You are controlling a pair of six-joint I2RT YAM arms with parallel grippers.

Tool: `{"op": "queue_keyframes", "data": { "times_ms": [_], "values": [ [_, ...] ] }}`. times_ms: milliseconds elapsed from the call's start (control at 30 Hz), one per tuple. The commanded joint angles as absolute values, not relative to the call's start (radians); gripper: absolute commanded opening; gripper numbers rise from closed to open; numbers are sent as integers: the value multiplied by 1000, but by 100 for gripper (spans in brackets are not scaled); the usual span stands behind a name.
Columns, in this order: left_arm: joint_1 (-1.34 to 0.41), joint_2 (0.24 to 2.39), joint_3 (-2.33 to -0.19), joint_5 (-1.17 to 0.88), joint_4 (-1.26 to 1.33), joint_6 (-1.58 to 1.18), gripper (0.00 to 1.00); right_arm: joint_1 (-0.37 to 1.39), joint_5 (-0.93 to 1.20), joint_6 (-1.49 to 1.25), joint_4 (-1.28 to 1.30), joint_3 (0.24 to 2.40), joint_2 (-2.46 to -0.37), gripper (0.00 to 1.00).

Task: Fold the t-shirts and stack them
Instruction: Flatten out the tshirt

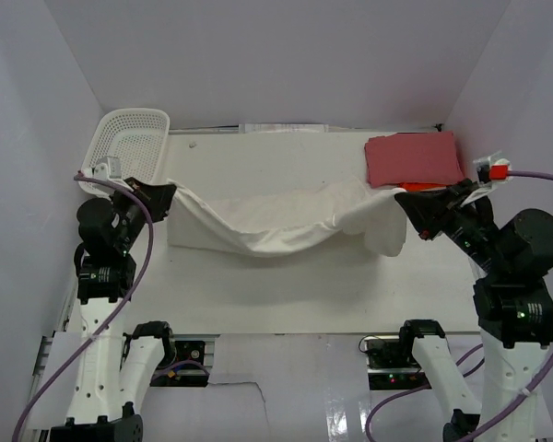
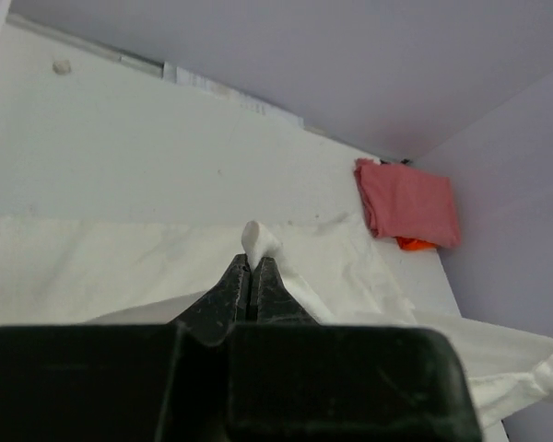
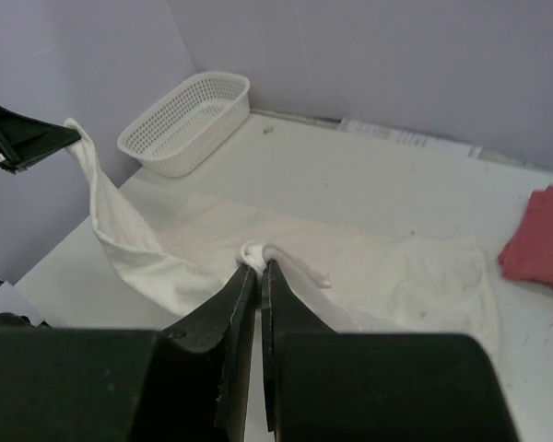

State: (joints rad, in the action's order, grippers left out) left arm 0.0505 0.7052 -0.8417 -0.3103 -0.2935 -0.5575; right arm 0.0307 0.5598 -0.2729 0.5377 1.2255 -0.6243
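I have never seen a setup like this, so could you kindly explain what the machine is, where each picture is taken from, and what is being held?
These are two robot arms bolted at a table's near edge. One picture looks down from above; the others come from a camera on each wrist. The left gripper and right gripper are each shut on an edge of the cream-white t-shirt, which hangs stretched between them and sags in the middle. A folded red t-shirt lies at the far right, a white mesh basket at the far left.

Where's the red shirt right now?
In the top view, the red t-shirt lies folded at the far right corner of the table, just beyond the right gripper, opposite the white basket.
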Motion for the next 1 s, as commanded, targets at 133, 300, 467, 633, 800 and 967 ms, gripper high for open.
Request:
{"op": "queue_keyframes", "data": {
  "times_ms": [133, 300, 467, 633, 800, 967],
  "values": [
    [54, 546, -1133, -265, -239, -523, 0, 32, 546, -149, 404, 1566, -525, 8],
    [54, 502, -1244, -215, -250, -509, 0, 32, 502, -129, 238, 1638, -446, 8],
    [52, 512, -1379, -149, -273, -469, 0, 32, 477, -100, 250, 1860, -523, 8],
    [51, 506, -1417, -110, -301, -466, 0, 32, 465, -127, 273, 1976, -589, 8],
    [45, 524, -1419, -83, -304, -439, 0, 37, 440, -161, 296, 2008, -652, 8],
    [43, 595, -1315, -119, -237, -446, 0, 51, 405, -160, 328, 1849, -706, 8]
  ]
}}
